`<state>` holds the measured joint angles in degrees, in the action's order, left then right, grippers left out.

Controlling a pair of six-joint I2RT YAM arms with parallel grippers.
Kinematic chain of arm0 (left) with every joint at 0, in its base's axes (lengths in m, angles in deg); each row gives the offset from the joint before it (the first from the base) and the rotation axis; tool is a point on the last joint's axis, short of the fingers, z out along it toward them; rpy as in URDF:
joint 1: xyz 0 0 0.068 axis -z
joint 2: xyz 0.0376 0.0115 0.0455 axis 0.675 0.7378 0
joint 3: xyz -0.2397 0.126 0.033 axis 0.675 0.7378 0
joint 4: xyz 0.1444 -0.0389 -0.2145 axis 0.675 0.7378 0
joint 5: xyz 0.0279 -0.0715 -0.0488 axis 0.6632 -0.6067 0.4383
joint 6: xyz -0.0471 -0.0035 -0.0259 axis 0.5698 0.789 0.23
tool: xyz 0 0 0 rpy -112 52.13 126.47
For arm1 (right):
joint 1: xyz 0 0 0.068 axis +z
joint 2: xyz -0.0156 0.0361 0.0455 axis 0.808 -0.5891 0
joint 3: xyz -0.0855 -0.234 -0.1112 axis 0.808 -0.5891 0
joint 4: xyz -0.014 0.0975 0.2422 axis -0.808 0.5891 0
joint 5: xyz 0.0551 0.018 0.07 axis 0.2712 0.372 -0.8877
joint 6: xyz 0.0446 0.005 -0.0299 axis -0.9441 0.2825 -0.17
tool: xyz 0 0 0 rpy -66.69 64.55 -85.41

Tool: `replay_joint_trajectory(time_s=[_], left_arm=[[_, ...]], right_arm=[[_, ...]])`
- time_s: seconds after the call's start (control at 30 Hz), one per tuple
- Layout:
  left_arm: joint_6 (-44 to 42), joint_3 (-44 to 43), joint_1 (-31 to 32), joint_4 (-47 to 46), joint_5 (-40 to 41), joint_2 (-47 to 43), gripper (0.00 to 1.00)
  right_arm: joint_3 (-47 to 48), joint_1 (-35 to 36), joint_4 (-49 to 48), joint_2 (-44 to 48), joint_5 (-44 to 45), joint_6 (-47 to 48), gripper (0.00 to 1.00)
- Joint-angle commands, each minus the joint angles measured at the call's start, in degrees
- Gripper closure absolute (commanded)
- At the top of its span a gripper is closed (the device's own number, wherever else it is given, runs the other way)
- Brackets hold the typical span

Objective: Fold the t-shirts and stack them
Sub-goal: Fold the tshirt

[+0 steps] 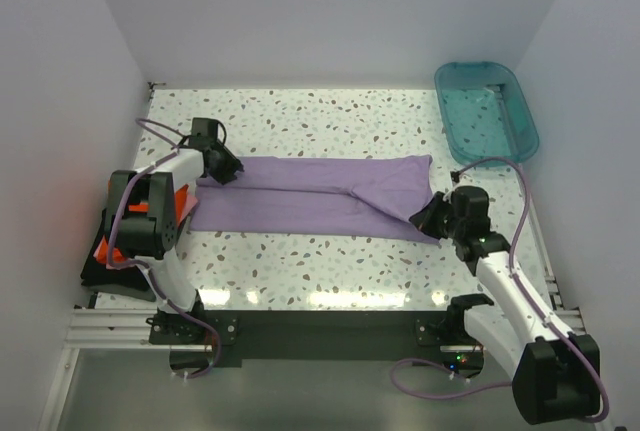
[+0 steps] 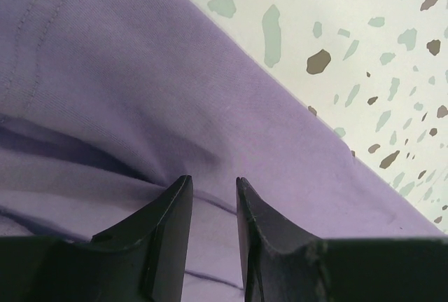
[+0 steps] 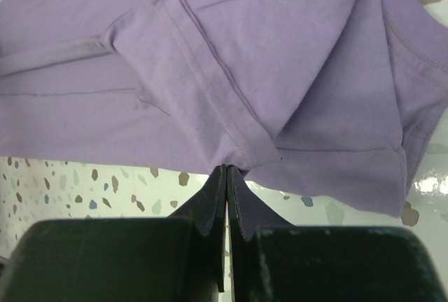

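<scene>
A lavender t-shirt (image 1: 310,191) lies folded into a long strip across the middle of the table. My left gripper (image 1: 228,168) is at its left end. In the left wrist view its jaws (image 2: 213,179) stand partly open just over the lavender cloth (image 2: 140,71), with cloth showing in the gap. My right gripper (image 1: 425,219) is at the strip's near right corner. In the right wrist view it (image 3: 226,167) is shut on the hem of the lavender t-shirt (image 3: 210,57), which draws to a point at the tips. An orange-red t-shirt (image 1: 181,201) lies on a dark one (image 1: 100,273) at the far left, partly hidden by the left arm.
A teal plastic tub (image 1: 487,109) stands at the back right corner. White walls close the table (image 1: 300,111) on the left, back and right. The speckled surface shows behind and in front of the lavender strip.
</scene>
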<state>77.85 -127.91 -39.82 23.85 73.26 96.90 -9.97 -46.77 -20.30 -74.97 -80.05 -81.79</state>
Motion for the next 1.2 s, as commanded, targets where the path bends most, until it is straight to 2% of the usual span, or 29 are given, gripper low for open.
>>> replay_joint_trajectory(time_s=[0.0,0.4,0.6,0.73,0.77,0.83,0.87,1.07,1.17], left_arm=[[0.39,-0.28,-0.61,-1.62,-0.72,-1.59,0.64],[2.32,2.00,-1.40,1.55,3.93,-5.37,0.63],[2.94,4.38,-1.58,2.60,5.43,-7.74,0.63],[3.38,7.62,-1.58,2.08,5.87,-8.79,0.64],[3.46,9.11,-1.67,1.81,5.87,-9.23,0.64],[3.46,10.52,-1.93,0.76,5.78,-10.46,0.64],[3.46,11.75,-2.10,0.41,5.78,-10.90,0.64],[2.94,13.26,-2.37,-0.48,5.34,-11.96,0.64],[2.85,13.52,-2.37,-1.18,4.55,-12.23,0.64]], right_arm=[[-1.56,0.07,0.36,0.67,-0.49,-0.25,1.00],[-3.42,0.07,1.42,0.05,1.71,-1.30,1.00],[-3.06,0.07,1.77,-0.12,2.50,-1.48,0.96],[-2.71,0.07,2.03,-0.12,2.67,-1.92,0.82],[-2.63,0.07,1.94,-0.12,2.67,-2.01,0.74],[-1.84,0.16,2.47,-0.38,2.76,-1.74,0.68],[-1.05,0.07,2.56,-0.39,2.94,-1.57,0.61],[2.29,0.16,1.25,-1.43,1.71,-0.78,0.52],[5.54,0.77,-2.71,-6.78,-1.10,-0.16,0.52]])
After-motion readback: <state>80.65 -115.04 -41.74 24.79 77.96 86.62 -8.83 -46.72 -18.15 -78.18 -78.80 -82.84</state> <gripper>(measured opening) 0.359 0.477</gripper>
